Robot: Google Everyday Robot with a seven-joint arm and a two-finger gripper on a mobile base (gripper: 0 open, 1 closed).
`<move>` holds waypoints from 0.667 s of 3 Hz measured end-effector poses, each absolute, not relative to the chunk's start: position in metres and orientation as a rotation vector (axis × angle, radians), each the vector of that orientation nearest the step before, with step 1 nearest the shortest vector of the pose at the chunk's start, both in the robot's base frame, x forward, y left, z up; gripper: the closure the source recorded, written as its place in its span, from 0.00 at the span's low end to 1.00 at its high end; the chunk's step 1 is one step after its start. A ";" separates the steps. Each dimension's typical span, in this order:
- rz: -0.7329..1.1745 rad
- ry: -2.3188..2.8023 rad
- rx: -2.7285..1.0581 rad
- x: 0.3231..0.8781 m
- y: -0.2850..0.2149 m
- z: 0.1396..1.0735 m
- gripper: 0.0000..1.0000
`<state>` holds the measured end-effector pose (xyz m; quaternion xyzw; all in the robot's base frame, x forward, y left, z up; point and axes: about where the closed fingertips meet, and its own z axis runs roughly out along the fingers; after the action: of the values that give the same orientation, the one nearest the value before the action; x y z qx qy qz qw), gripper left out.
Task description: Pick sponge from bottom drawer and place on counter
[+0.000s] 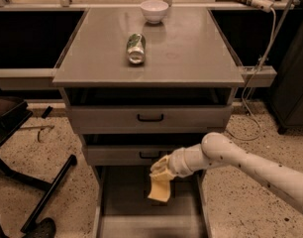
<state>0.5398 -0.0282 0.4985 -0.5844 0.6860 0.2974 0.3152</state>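
The bottom drawer [126, 212] is pulled out, showing its flat grey floor. My gripper [161, 171] is above it, just in front of the middle drawer, at the end of a white arm coming in from the right. It is shut on the sponge [160, 190], a yellow slab that hangs down from the fingers, clear of the drawer floor. The grey counter [181, 48] spans the top of the cabinet, well above the gripper.
A green-and-silver can [135, 48] lies on its side on the counter, with a white bowl [154, 10] at the back edge. The two upper drawers [150, 117] have black handles. A black chair base [37, 192] stands on the floor to the left, and cables hang at the right.
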 end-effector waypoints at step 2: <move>0.677 1.607 -1.624 0.501 0.027 0.681 1.00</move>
<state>0.5006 0.0266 0.6806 -0.6331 0.6264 0.2637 0.3704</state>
